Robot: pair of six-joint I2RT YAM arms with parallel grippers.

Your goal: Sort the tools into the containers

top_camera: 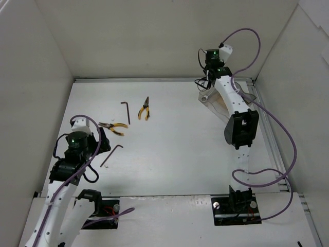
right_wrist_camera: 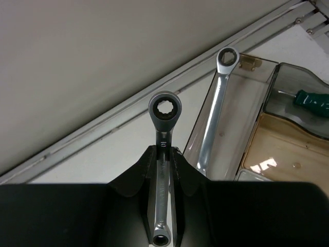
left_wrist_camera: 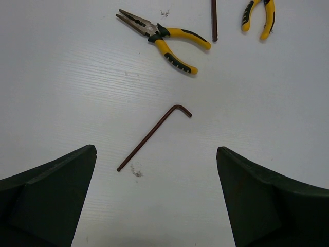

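Observation:
My right gripper [right_wrist_camera: 164, 150] is shut on the shaft of a silver wrench [right_wrist_camera: 164, 110], whose ring end sticks out past the fingertips. It hangs just left of the clear smoky container [right_wrist_camera: 257, 87] at the table's far right. A second silver wrench [right_wrist_camera: 215, 116] lies in the container's long compartment. A green-handled screwdriver [right_wrist_camera: 312, 101] lies in another. My left gripper [left_wrist_camera: 156, 150] is open above a dark hex key [left_wrist_camera: 154, 135], with nothing between its fingers. Yellow-handled pliers [left_wrist_camera: 164, 41] lie beyond it, beside a second hex key [top_camera: 126, 112] and second pliers [top_camera: 144, 109].
The container [top_camera: 212, 103] sits against the back right corner by a metal rail [right_wrist_camera: 128, 105] and the enclosure walls. Purple cables [top_camera: 285, 154] loop off the right arm. The tan-bottomed compartment [right_wrist_camera: 280, 152] holds nothing that I can see.

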